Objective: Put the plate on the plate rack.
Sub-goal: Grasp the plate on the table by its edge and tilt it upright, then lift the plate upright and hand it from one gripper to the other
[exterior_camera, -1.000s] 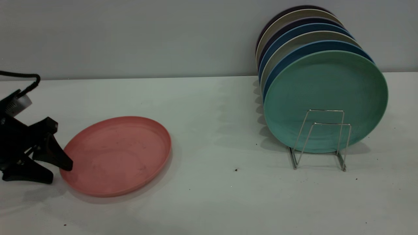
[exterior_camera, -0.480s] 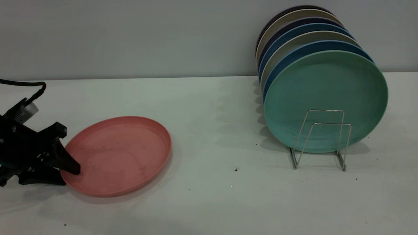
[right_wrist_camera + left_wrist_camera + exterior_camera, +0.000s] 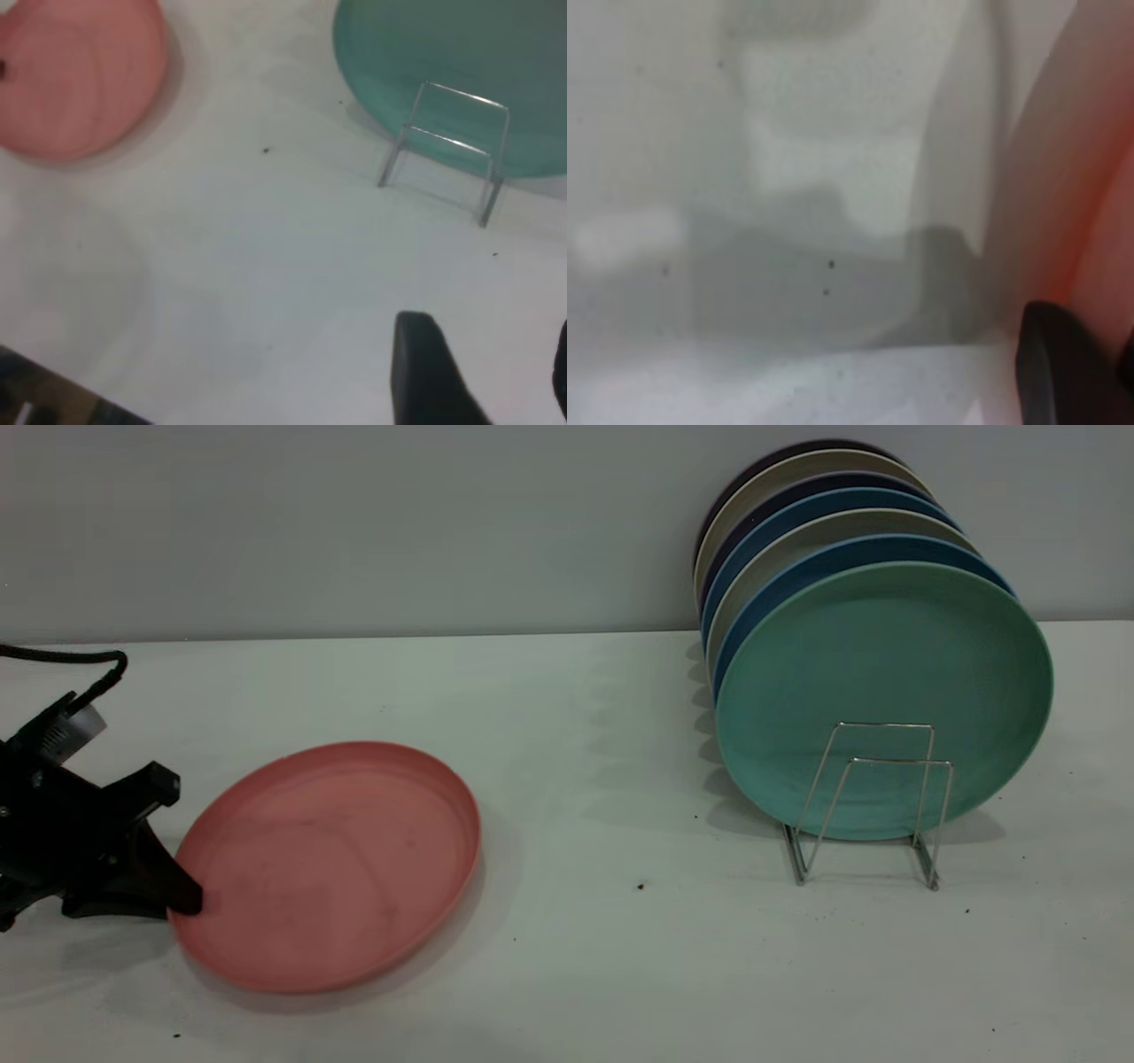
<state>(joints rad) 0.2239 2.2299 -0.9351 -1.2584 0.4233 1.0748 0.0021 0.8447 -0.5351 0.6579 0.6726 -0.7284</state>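
The salmon-pink plate [image 3: 332, 864] lies at the left of the table, tipped so its face shows more. My left gripper [image 3: 182, 899] is shut on its left rim, low over the table. In the left wrist view the plate [image 3: 1090, 177] fills one side, with one dark finger [image 3: 1063, 372] against its rim. The silver wire plate rack [image 3: 899, 762] stands at the right, with two front loops bare. My right gripper [image 3: 496, 381] is out of the exterior view; in its wrist view it hangs open above the table, short of the rack [image 3: 452, 146] and far from the plate [image 3: 80, 80].
A teal-green plate [image 3: 877, 655] stands upright in the rack, with several blue, beige and dark plates [image 3: 797, 522] stacked behind it against the grey wall. White table surface [image 3: 602, 824] lies between the pink plate and the rack, with a few dark specks.
My left gripper moved right onto the plate's left rim and closed on it. The plate has tipped up and shifted slightly right. The rack and its plates have not moved.
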